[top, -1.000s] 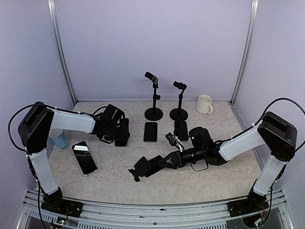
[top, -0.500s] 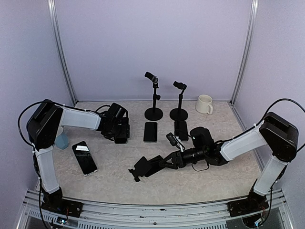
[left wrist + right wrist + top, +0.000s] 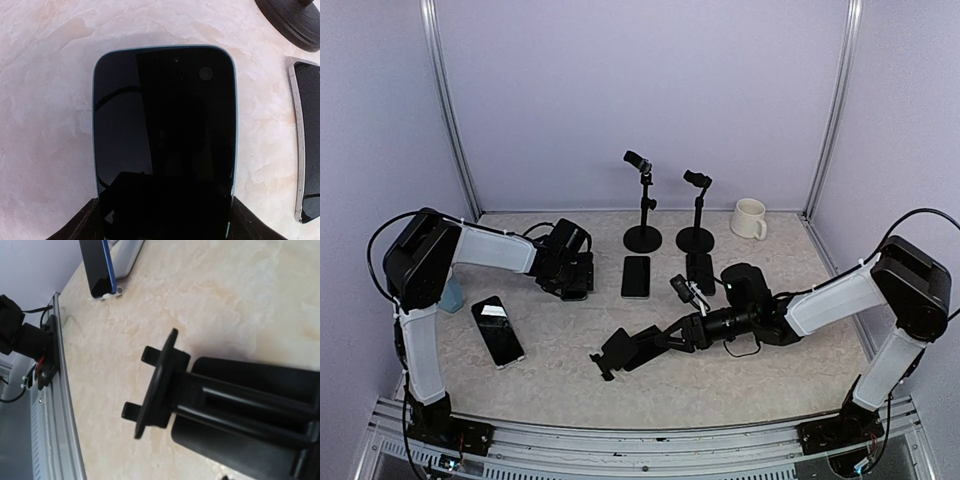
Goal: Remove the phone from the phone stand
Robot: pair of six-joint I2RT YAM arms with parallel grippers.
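Note:
The phone (image 3: 165, 125), dark-screened with a pale blue rim, fills the left wrist view, low over the marbled table. My left gripper (image 3: 162, 220) is shut on its near end, with fingers (image 3: 87, 225) on either side. From above, that gripper (image 3: 576, 284) sits left of the table's middle. The black phone stand (image 3: 620, 352) lies tipped on its side in front, apart from the phone. My right gripper (image 3: 688, 333) is part open by its stem. The right wrist view shows the stand's empty cradle (image 3: 160, 385) with two prongs.
Other phones lie flat on the table: one at centre (image 3: 636, 276), one beside it (image 3: 700, 272); one at left (image 3: 498, 332) is propped on a white stand. Two tall black stands (image 3: 642, 205) (image 3: 696, 212) rise at the back, with a white mug (image 3: 749, 218) at back right. A metal rail (image 3: 55, 390) edges the table.
My left arm has carried the phone a little to the right and farther back. The right gripper and the stand have barely moved.

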